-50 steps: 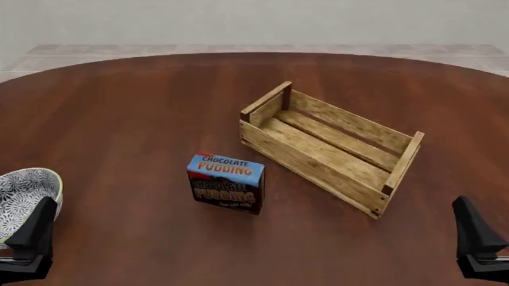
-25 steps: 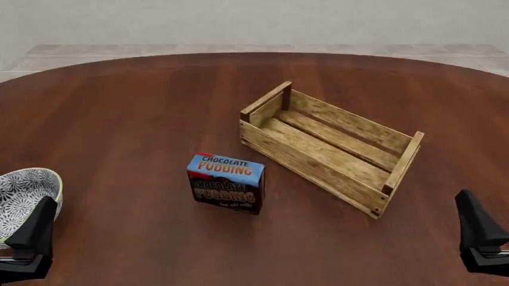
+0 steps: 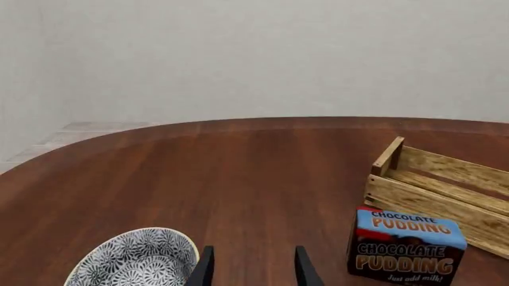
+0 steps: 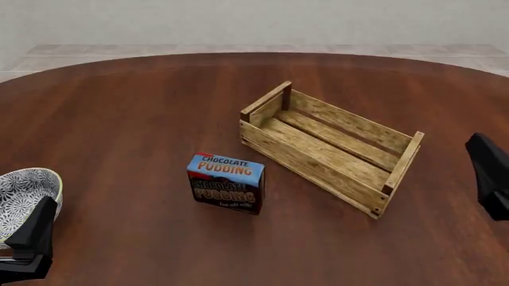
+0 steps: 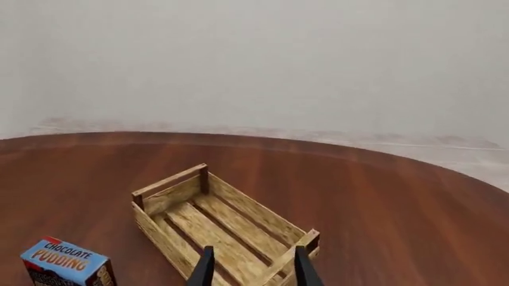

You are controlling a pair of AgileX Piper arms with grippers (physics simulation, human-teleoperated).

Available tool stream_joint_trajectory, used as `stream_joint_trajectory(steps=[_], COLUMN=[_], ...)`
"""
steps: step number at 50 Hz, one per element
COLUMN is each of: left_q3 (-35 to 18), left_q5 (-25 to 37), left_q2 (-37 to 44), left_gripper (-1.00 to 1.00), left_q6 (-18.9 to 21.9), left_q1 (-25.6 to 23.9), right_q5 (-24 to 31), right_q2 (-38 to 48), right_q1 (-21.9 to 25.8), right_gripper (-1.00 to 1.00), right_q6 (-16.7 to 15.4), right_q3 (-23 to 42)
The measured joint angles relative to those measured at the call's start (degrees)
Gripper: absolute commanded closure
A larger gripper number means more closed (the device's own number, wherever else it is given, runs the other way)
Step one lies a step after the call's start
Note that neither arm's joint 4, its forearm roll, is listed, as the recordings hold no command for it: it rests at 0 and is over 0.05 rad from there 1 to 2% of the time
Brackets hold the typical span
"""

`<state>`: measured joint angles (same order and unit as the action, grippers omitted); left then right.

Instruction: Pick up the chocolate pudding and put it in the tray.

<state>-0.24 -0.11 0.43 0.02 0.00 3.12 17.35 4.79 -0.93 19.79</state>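
My right claw (image 5: 248, 268) hangs above the worktop (image 4: 127, 113) at the right edge, fingers parted by a narrow gap, holding and touching nothing. My left claw (image 3: 250, 269) sits low at the near left, likewise slightly parted and empty, just beside the patterned bowl (image 4: 22, 187). The chocolate pudding (image 4: 226, 183) stands upright near the worktop's middle, long axis running left to right, well apart from both claws. The tray (image 4: 275, 149) lies just right of it, not touching, long axis running far-left to near-right. Neither arm is clearly nearer; the tray stands between my right claw and the carton.
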Motion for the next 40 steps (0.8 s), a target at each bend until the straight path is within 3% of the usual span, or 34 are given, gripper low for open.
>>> stream_joint_trajectory(steps=[11, 40], left_q3=[0.0, 0.0], left_q5=[0.0, 0.0], left_q2=[0.0, 0.0], left_gripper=[-1.0, -1.0], left_q6=[0.0, 0.0], left_q1=[0.0, 0.0], right_q5=[2.1, 5.8], right_q2=[10.4, 34.7], right_q1=[4.0, 24.2], right_gripper=[-1.0, -1.0], right_q6=[-4.1, -13.5], right_q3=[10.5, 31.3])
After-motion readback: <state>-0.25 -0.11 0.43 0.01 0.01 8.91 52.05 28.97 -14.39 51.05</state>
